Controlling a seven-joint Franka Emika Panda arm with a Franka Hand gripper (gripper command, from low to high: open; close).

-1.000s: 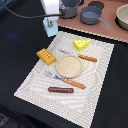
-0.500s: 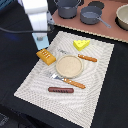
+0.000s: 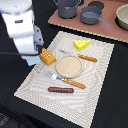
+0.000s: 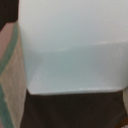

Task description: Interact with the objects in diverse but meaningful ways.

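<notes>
Outwardly, in the exterior view, the white arm (image 3: 20,27) is seen at the exterior view's left, over the edge of the striped placemat (image 3: 35,82). Its claw is hidden beneath the arm's body, so how far it is open, or what it touches, cannot be told. Just beside the arm, a sliver of light blue (image 3: 32,59) is glimpsed, possibly the cup, touching or nearly touching the orange ridged bread-like block (image 3: 47,56). On the placemat a round tan plate (image 3: 68,65) is laid, and nothing is seen on it. The yellow holed cheese wedge (image 3: 81,44) is placed above the plate, the thin brown sausage (image 3: 60,90) below it. An orange-handled fork (image 3: 69,81) and an orange-handled knife (image 3: 84,57) are set beside the plate. On the brown board (image 3: 110,30) at the back, a dark grey pot (image 3: 67,8) and a small dark grey long-handled pan (image 3: 92,15) are stood; their contents cannot be made out.

From the wrist view, the frame is almost filled by a pale blurred surface (image 4: 75,47); the claw's fingers are not distinguished. A strip of the placemat is seen at one edge.
</notes>
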